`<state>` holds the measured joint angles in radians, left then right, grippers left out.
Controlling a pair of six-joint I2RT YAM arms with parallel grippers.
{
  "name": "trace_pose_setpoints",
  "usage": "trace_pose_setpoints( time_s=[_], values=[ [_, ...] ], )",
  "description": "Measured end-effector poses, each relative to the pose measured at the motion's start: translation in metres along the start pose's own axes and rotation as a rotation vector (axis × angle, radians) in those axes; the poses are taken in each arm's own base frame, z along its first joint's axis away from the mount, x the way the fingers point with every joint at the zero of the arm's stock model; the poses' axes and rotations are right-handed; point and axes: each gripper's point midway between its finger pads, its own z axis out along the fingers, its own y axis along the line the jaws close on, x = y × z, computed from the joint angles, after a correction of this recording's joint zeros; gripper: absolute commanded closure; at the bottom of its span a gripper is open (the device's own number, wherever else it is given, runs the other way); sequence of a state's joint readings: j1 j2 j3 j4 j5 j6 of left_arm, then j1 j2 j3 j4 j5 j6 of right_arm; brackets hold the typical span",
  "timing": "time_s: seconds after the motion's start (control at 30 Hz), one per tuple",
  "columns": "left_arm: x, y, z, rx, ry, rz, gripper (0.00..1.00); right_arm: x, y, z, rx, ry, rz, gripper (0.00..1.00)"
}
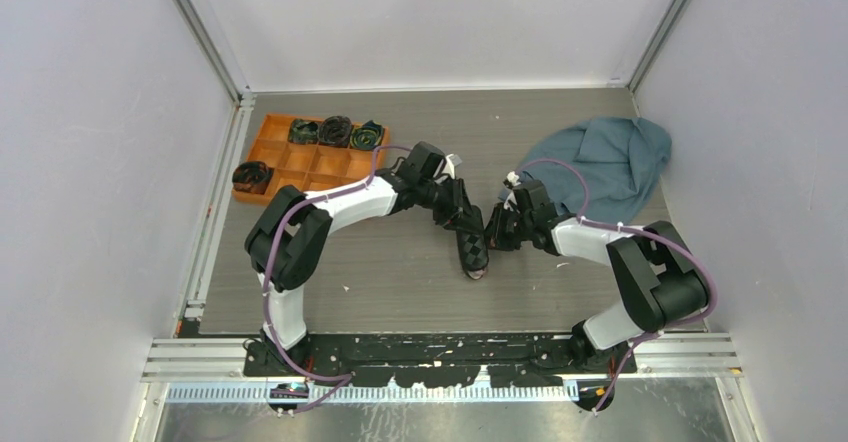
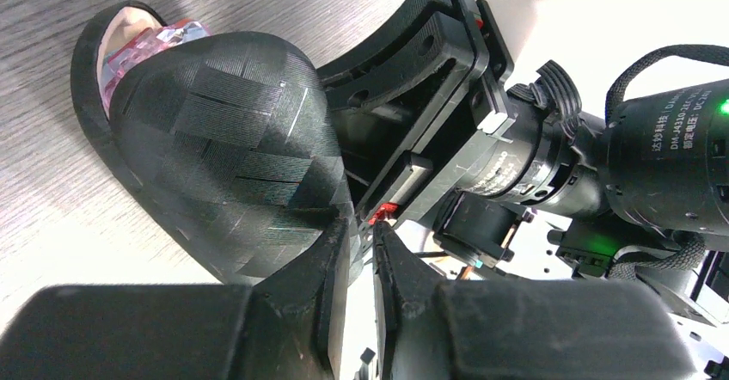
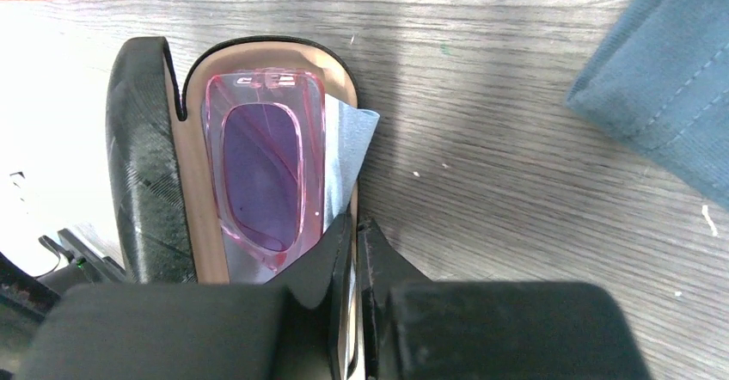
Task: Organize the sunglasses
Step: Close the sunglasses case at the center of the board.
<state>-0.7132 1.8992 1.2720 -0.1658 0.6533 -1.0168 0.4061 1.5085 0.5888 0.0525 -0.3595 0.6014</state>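
The sunglasses [image 3: 262, 169], pink-framed with purple lenses, lie folded in the tan-lined tray of the black case [image 3: 193, 199] on a light-blue cloth [image 3: 344, 148]. A pink corner of the sunglasses [image 2: 150, 40] shows under the half-lowered woven lid [image 2: 232, 156]. The case [image 1: 473, 252] lies mid-table between both arms. My left gripper [image 2: 365, 229] is slightly open at the lid's edge, reaching in from the left [image 1: 458, 212]. My right gripper [image 3: 355, 225] is shut on the tray's right rim, reaching in from the right [image 1: 497, 232].
An orange divided tray [image 1: 300, 167] with dark rolled items in some compartments sits at the back left. A large blue-grey cloth [image 1: 605, 162] lies crumpled at the back right, and its corner [image 3: 662, 88] is close to the case. White walls enclose the table.
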Motion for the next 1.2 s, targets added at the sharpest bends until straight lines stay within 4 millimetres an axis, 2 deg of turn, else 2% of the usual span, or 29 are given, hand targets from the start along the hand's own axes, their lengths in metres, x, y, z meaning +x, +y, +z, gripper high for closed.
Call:
trace_pose_setpoints(
  time_s=[0.3, 0.4, 0.53, 0.67, 0.97, 1.03, 1.2],
  values=[
    [0.003, 0.004, -0.001, -0.013, 0.01, 0.019, 0.77, 0.004, 0.002, -0.007, -0.002, -0.001, 0.016, 0.98],
    [0.004, 0.012, -0.001, -0.041, 0.012, 0.028, 0.77, 0.002, 0.006, -0.01, -0.013, -0.007, 0.023, 0.98],
    [0.011, 0.034, 0.0, -0.105, 0.017, 0.018, 0.76, -0.003, 0.022, -0.013, -0.078, -0.021, 0.014, 0.97],
    [0.015, 0.042, 0.0, -0.125, 0.026, 0.008, 0.75, -0.002, 0.025, -0.013, -0.091, -0.017, 0.018, 0.97],
    [0.015, 0.038, -0.006, -0.128, 0.011, 0.032, 0.72, -0.003, 0.03, -0.013, -0.113, -0.021, 0.016, 0.94],
    [0.016, 0.034, -0.011, -0.128, 0.007, 0.039, 0.7, -0.004, 0.03, -0.013, -0.115, -0.021, 0.015, 0.9],
    [0.016, 0.017, -0.028, -0.119, -0.021, 0.083, 0.67, -0.003, 0.03, -0.014, -0.116, -0.019, 0.016, 0.75]
  ],
)
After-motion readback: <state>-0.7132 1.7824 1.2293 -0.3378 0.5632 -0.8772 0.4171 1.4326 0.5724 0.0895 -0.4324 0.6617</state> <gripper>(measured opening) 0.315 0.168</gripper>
